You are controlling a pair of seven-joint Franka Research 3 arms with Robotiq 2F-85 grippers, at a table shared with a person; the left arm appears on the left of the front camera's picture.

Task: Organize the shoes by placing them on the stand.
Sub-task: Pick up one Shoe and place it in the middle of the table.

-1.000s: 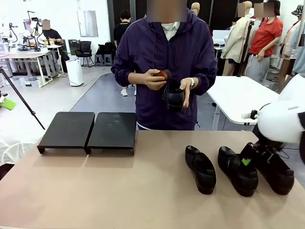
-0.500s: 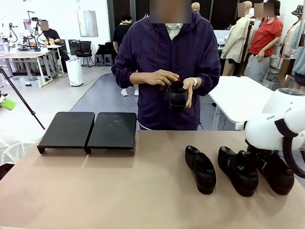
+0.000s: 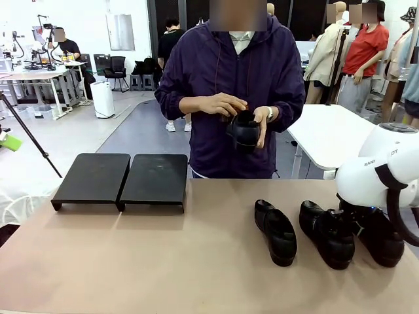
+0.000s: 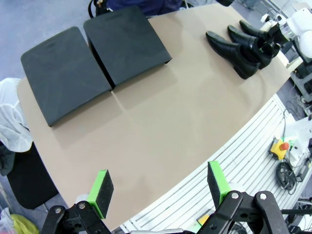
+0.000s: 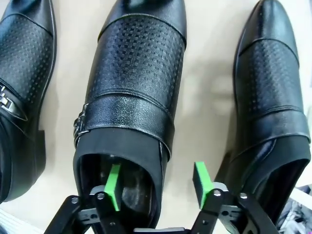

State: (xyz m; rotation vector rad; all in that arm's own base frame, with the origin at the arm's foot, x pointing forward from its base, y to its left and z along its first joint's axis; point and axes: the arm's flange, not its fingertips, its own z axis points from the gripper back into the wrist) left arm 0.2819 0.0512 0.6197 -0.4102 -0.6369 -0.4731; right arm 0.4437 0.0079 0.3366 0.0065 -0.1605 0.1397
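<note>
Three glossy black shoes lie in a row at the table's right: left (image 3: 275,231), middle (image 3: 326,232), right (image 3: 383,239). The person across the table holds a fourth shoe (image 3: 242,129) in one hand and works on it with a brown brush-like thing in the other. My right gripper (image 5: 156,184) is down at the middle shoe (image 5: 134,97), at its heel opening. One green pad (image 5: 113,187) is inside the opening, the other (image 5: 200,180) outside the shoe's side wall. Both pads stand clear of the leather. The stand is two black platforms (image 3: 91,178) (image 3: 156,178) at the far left. My left gripper (image 4: 158,184) hangs open high above the table's near edge.
The tan tabletop (image 3: 163,261) is bare between the stand and the shoes. The neighbouring shoes (image 5: 22,73) (image 5: 270,87) lie close on either side of my right gripper. A white table (image 3: 327,134) stands behind on the right.
My right arm has come down and in over the middle shoe, and its jaws have narrowed a little. The person has turned the held shoe.
</note>
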